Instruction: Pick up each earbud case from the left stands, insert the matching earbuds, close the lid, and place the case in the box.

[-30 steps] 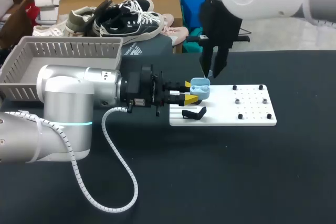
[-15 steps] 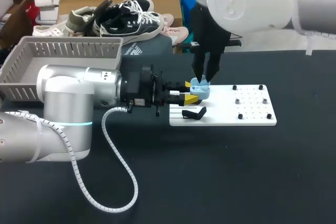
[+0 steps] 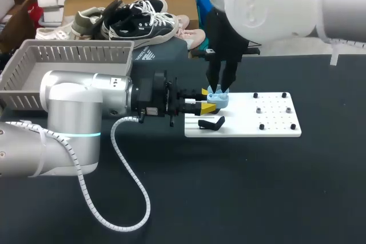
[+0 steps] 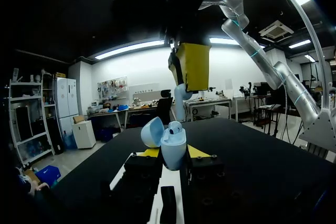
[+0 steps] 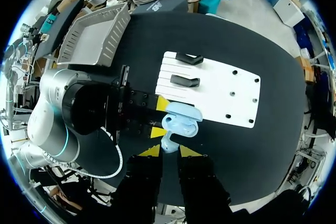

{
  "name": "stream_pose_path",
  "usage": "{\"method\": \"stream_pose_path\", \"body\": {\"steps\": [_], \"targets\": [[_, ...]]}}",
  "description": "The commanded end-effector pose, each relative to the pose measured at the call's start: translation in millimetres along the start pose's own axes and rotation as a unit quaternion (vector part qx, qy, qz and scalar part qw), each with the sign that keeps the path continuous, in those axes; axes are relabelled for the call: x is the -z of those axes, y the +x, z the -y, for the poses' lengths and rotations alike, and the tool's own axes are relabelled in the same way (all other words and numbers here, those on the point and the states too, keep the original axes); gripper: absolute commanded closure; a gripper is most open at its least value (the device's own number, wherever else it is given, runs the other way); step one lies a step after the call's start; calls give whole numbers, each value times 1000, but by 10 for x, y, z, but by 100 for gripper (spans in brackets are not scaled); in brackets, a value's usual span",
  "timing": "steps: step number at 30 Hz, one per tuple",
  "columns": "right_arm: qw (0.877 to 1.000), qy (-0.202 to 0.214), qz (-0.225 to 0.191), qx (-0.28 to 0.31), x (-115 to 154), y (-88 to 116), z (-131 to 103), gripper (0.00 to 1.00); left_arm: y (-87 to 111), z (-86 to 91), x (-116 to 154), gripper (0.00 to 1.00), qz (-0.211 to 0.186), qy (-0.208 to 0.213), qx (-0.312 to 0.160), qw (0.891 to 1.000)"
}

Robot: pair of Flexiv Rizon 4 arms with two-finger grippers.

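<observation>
My left gripper [image 3: 208,102] is shut on a light-blue earbud case [image 3: 218,98], held upright with its lid open at the left end of the white board [image 3: 274,123]. In the left wrist view the case [image 4: 172,148] sits between my left gripper's [image 4: 174,153] yellow tips, one earbud [image 4: 176,128] showing in it. My right gripper [image 3: 220,88] hangs straight above the case, shut on a pale earbud [image 4: 181,100]. The right wrist view shows that earbud [image 5: 167,142] between the right gripper's [image 5: 169,151] tips, just over the open case [image 5: 181,121].
A black stand [image 3: 211,123] lies on the board's near left part; the right wrist view shows two stands [image 5: 185,81]. Small black pegs [image 3: 262,126] dot the board's right half. A grey slatted basket [image 3: 74,55] stands at the table's back left.
My right arm has shifted slightly left, its gripper staying roughly above the case. The left arm and case have not moved.
</observation>
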State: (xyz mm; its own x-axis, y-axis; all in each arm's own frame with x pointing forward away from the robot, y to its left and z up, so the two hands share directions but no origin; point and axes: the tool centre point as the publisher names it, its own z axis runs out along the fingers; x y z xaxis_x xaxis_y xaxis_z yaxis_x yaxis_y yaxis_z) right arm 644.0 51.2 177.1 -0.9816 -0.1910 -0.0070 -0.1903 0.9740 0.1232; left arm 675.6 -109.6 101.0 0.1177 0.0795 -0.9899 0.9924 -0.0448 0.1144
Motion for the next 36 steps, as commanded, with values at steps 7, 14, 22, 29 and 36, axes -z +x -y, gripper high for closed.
{"method": "stream_pose_path", "body": {"steps": [7, 14, 22, 29, 36], "targets": [[1000, -2, -7, 9, -6, -4, -17, 100, 7, -3, -11, 100, 0, -1, -1, 1000], [1000, -3, -17, 21, -62, -25, -39, 100, 7, -3, -11, 100, 0, -1, -1, 1000], [1000, 4, -9, 27, -89, -87, -41, 100, 7, -3, -11, 100, 0, -1, -1, 1000], [1000, 7, -10, 26, -144, -107, -26, 100, 7, -3, -11, 100, 0, -1, -1, 1000], [1000, 4, -7, 24, -146, -111, -27, 100, 7, -3, -11, 100, 0, -1, -1, 1000]]}}
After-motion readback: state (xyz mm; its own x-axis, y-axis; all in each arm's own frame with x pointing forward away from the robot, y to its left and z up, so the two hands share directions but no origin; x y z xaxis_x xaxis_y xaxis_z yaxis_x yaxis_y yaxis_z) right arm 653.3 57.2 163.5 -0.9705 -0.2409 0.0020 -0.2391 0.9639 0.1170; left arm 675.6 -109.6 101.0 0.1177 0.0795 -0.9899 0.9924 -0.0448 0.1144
